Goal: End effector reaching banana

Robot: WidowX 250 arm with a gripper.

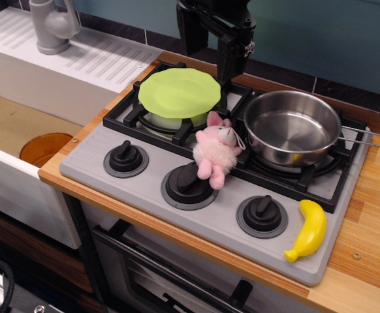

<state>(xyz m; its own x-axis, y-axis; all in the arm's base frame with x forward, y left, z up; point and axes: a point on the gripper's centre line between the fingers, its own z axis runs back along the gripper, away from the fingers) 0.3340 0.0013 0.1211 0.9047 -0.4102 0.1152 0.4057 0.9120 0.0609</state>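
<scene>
- End effector [230,73]: black, hangs from the bulky black arm at the far edge of the stove, top centre of view. Its tip sits just behind the green plate and left of the pan. Fingers show as two separate dark shapes; the jaws stand wide. Nothing visibly held.
- Banana [308,229]: bright yellow, curved, lying on the grey stove panel at its near right corner, just right of the right-hand knob. One end points toward the near edge, the other toward the far side. Well apart from the end effector, with the pan between them.
- Green plate [179,92]: pale green, scalloped rim, resting on a white dish over the far left burner.
- Steel pan [292,126]: on the right burner, inside bare, thin handle running off to the right.
- Pink plush toy [216,154]: slumped on the near edge of the grate between plate and pan, feet hanging over the middle knob [189,181].
- Left knob [125,158] and right knob [262,212]: black, on the grey panel.
- Wooden counter [367,241] around the stove.
- Left of the stove: white sink unit with a grey tap [51,25] at far left, orange bowl [44,147] down in the basin.
</scene>
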